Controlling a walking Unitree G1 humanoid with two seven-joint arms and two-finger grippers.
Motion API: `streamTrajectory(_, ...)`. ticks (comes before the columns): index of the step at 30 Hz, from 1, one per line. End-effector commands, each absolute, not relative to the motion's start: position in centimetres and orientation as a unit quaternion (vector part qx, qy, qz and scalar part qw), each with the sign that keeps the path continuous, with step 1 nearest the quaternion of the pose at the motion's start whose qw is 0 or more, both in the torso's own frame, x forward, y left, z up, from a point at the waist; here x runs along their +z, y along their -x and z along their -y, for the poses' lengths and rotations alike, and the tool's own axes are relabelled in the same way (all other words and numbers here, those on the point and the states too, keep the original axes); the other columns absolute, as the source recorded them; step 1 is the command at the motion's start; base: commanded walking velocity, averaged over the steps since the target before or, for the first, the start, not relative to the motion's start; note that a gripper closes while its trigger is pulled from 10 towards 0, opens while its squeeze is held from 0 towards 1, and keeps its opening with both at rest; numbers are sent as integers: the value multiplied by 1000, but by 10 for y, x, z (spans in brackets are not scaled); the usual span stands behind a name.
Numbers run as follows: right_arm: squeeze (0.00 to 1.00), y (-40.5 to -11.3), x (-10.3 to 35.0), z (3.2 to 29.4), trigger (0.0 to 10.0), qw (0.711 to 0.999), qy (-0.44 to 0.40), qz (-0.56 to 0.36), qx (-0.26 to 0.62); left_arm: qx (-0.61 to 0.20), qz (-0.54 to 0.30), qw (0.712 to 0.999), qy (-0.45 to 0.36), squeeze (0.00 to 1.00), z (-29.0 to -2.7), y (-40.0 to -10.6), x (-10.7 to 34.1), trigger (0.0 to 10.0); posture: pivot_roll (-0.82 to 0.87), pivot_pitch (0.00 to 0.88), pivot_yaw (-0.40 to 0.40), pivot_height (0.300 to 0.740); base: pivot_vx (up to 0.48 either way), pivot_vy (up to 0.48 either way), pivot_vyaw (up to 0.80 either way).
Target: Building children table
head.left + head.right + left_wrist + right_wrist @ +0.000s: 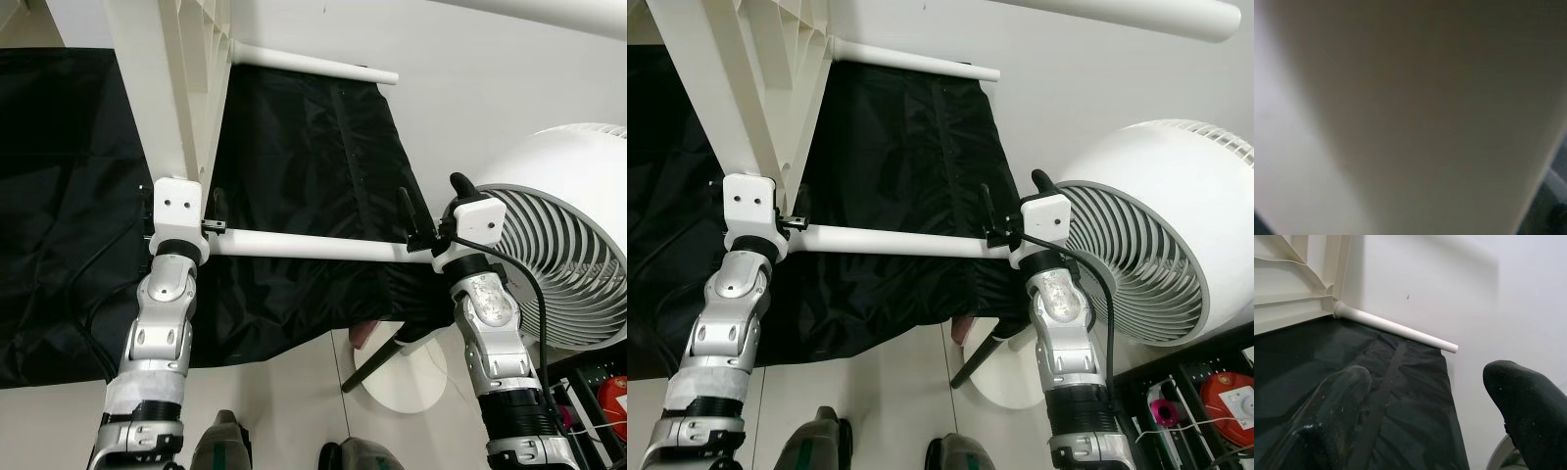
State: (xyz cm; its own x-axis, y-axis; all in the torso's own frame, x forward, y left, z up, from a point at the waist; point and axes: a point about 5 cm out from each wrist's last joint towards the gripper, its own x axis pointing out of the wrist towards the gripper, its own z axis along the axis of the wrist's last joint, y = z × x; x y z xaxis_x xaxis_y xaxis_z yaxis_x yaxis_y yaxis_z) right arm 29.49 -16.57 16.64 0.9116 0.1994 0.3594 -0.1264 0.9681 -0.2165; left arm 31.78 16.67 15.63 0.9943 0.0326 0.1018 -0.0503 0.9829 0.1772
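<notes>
The white children's table (176,88) stands tipped on its side at the upper left, with its ribbed underside facing right. One white tube leg (313,65) sticks out from it over the black cloth. A second white leg (313,247) runs level between my two grippers. My left gripper (181,211) is at that leg's left end, pressed against the table's edge, and a blurred cream surface (1410,117) sits right in front of its wrist camera. My right gripper (431,191) is at the leg's right end, open, its black fingers (1337,401) pointing up with nothing between them.
A black cloth (294,147) shows behind the table. A large white fan (568,225) stands close on the right, with its round base (407,372) and a black rod (370,364) below. A third white tube (1136,12) crosses the top right. My feet (225,446) are at the bottom.
</notes>
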Motion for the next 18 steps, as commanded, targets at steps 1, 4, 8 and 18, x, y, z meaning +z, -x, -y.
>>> streamTrajectory(1, 0, -296, 166, 165, 10000, 974, 94, 190, 82, 129, 45, 987, -85, 0, -175, -319, 155, 10000, 48, 71, -60, 740, 0, 0, 0)
streamTrajectory(4, 0, -296, 166, 164, 10000, 974, 91, 190, 82, 146, 51, 984, -84, 0, -176, -323, 159, 10000, 50, 69, -60, 740, 0, 0, 0)
streamTrajectory(8, 0, -296, 166, 161, 10000, 974, 86, 190, 83, 170, 56, 982, -67, 0, -180, -330, 165, 10000, 53, 69, -58, 740, 0, 0, 0)
streamTrajectory(18, 0, -297, 166, 160, 10000, 975, 81, 190, 76, 197, 86, 976, -42, 0, -185, -332, 175, 10000, 57, 76, -52, 740, 0, 0, 0)
